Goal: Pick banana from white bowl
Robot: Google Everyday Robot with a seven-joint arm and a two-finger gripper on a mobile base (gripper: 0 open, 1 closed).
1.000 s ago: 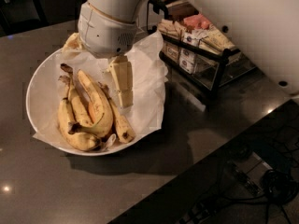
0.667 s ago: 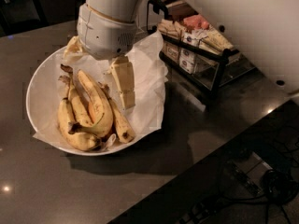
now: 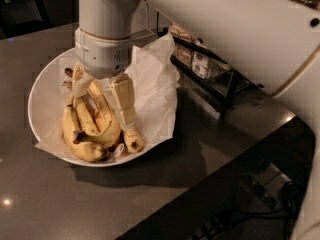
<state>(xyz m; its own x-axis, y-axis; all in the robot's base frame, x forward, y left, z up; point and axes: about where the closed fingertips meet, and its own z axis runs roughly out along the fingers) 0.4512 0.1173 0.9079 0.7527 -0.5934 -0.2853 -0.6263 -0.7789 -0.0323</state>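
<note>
The white bowl [image 3: 40, 81], lined with crinkled white paper [image 3: 155, 79], sits on the dark counter at left. Several bananas lie in its near half. The large, strongly curved yellow banana [image 3: 75, 136] lies in the middle of the bunch, with an orange-toned banana [image 3: 107, 129] beside it and a small spotted one [image 3: 132, 141] at the right. My gripper [image 3: 102, 106] hangs from the white wrist straight over the bunch. It is open, with one finger [image 3: 123, 101] on the right side of the bananas and the other [image 3: 79, 83] on the left. The bananas' dark far tips show left of the wrist.
A black wire rack [image 3: 210, 74] holding small packets stands on the counter right of the bowl. The white arm [image 3: 240, 29] spans the upper right. The counter edge [image 3: 200, 184] runs diagonally at lower right, with cables on the floor [image 3: 270, 194] below.
The gripper has come down lower into the bowl. A second finger now shows at the left of the bunch, so the fingers stand on both sides of the bananas. The bananas have not moved.
</note>
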